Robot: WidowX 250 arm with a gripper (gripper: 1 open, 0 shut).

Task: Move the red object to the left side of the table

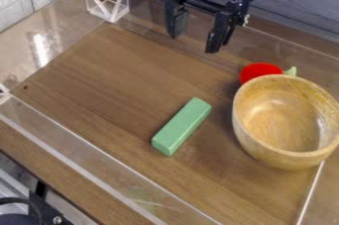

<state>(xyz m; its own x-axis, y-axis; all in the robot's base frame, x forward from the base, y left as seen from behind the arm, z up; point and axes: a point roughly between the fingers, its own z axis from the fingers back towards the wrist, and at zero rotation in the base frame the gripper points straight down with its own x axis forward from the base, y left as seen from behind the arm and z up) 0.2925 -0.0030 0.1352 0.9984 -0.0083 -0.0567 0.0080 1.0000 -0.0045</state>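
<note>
The red object (pixel 261 71) is a small round toy fruit with a green tip, lying on the table (pixel 119 90) at the right, partly hidden behind the rim of the wooden bowl (pixel 286 120). My gripper (pixel 196 31) hangs at the back of the table, pointing down, fingers spread open with nothing between them. It is up and to the left of the red object, clearly apart from it.
A green rectangular block (pixel 181 127) lies diagonally in the middle front. Low clear plastic walls (pixel 79 160) edge the tabletop, with a clear bracket (pixel 106 3) at the back left corner. Bare wood spans the left half.
</note>
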